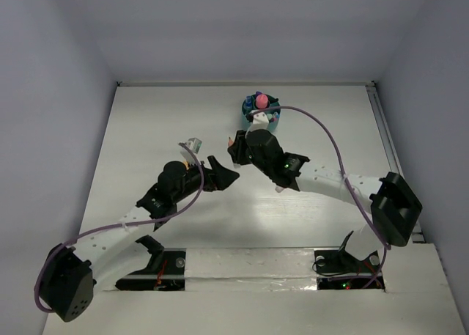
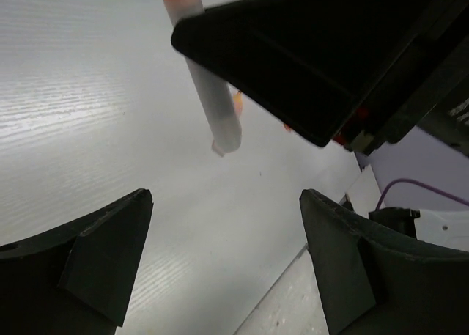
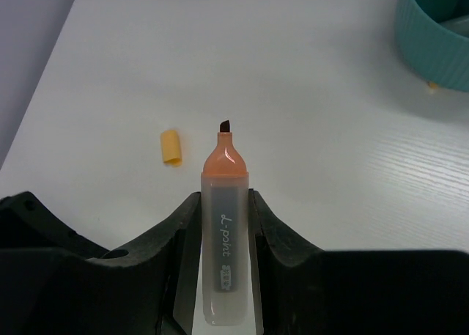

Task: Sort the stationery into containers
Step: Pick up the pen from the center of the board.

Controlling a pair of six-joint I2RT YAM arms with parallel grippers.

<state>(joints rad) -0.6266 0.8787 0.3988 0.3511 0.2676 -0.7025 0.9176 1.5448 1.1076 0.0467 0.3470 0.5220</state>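
Bottom centre of the right wrist view, the right gripper (image 3: 223,207) pinches the uncapped orange highlighter (image 3: 225,166) mid-barrel: light, stiff, smooth plastic, probably slippery. Its cap (image 3: 171,146) lies left, the organiser (image 3: 432,42) upper right. The left gripper (image 2: 223,203) gapes wide, empty.

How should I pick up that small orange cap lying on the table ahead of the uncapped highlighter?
Take the small orange cylindrical cap at mid-length, across its curved sides, coming straight down from above. It lies flat on its side on the white table with bare space all round, so close across its long axis.
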